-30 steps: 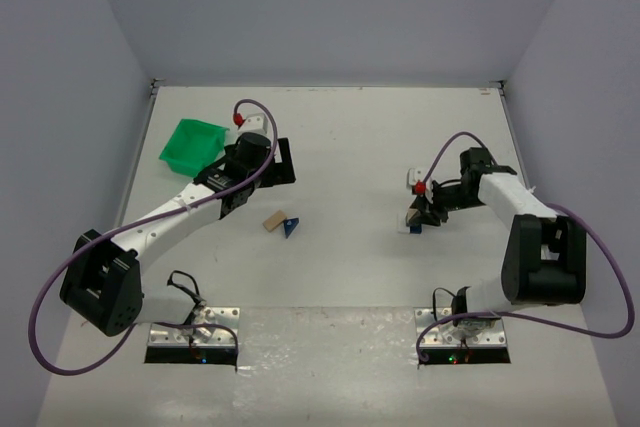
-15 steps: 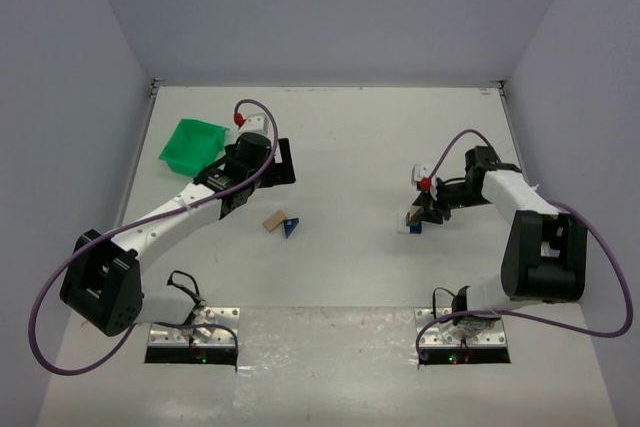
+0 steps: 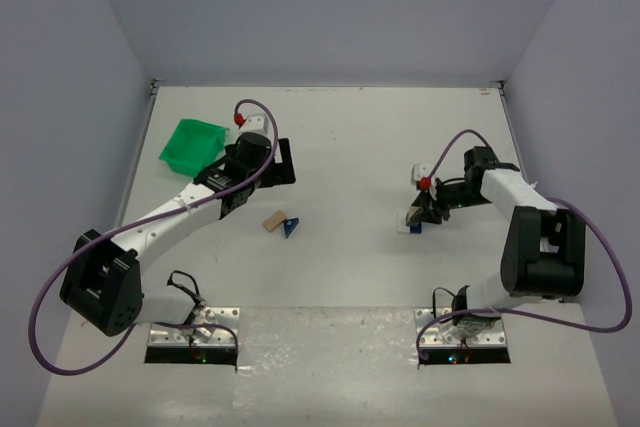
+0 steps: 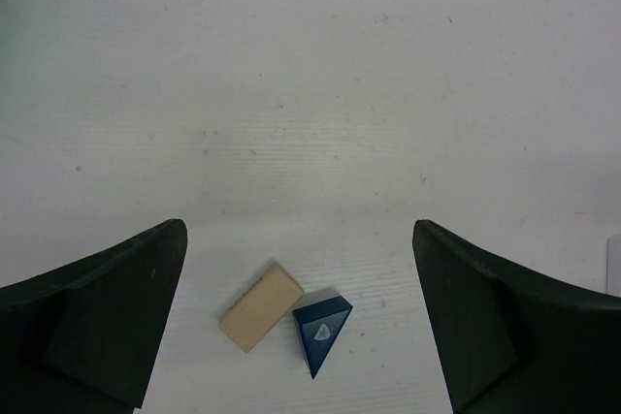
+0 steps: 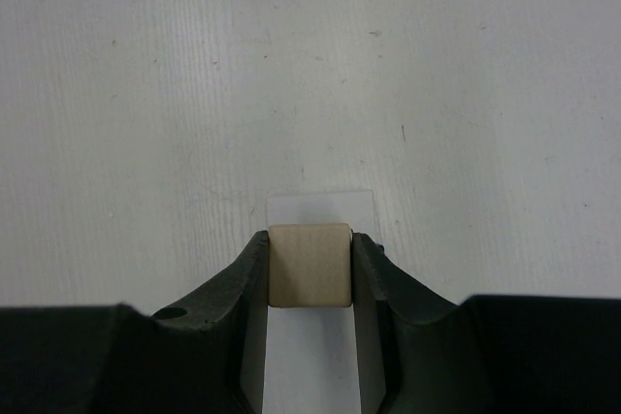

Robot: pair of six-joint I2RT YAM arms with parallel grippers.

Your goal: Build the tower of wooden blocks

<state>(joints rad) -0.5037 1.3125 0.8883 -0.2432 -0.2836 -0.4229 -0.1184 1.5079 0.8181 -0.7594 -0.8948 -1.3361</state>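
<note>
While your right claw (image 5: 310,251) pinches the tan cube (image 5: 309,273) over the white card (image 5: 320,206), lower straight, square it, then release; left claw (image 4: 299,232) is spread wide over the tan block (image 4: 260,305) and blue wedge (image 4: 320,329).

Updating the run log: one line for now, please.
left tool open, empty | right tool shut on tan cube | tan block beside blue wedge
</note>
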